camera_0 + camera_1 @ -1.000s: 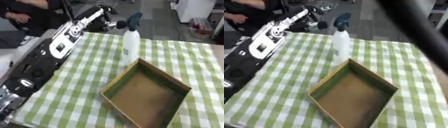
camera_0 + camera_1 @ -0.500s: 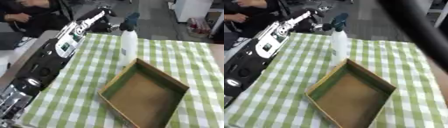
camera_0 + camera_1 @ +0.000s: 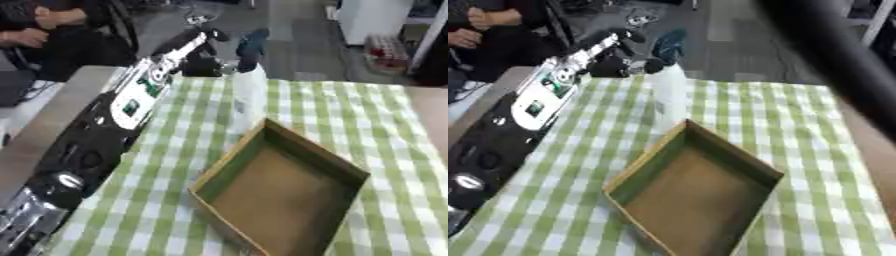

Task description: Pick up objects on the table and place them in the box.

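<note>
A white spray bottle (image 3: 248,95) with a dark blue trigger head stands upright at the far side of the green checked tablecloth (image 3: 385,120). Just in front of it lies an open cardboard box (image 3: 306,150) with green inner walls and nothing inside. My left arm runs from the lower left corner up to the bottle. My left hand (image 3: 201,64) is at the bottle's neck, on its left side, touching or nearly touching it; blur hides how it stands. My right hand does not show.
Bare tabletop (image 3: 52,115) shows along the cloth's left edge, and again at the right edge (image 3: 433,115). A dark blurred band, my right arm (image 3: 833,60), crosses the right eye view's upper right, close to the camera. Open floor lies beyond the table.
The whole picture has slid to the left, so the camera has moved. My left hand has come a little nearer to the spray bottle's neck. Bottle and box have stayed put.
</note>
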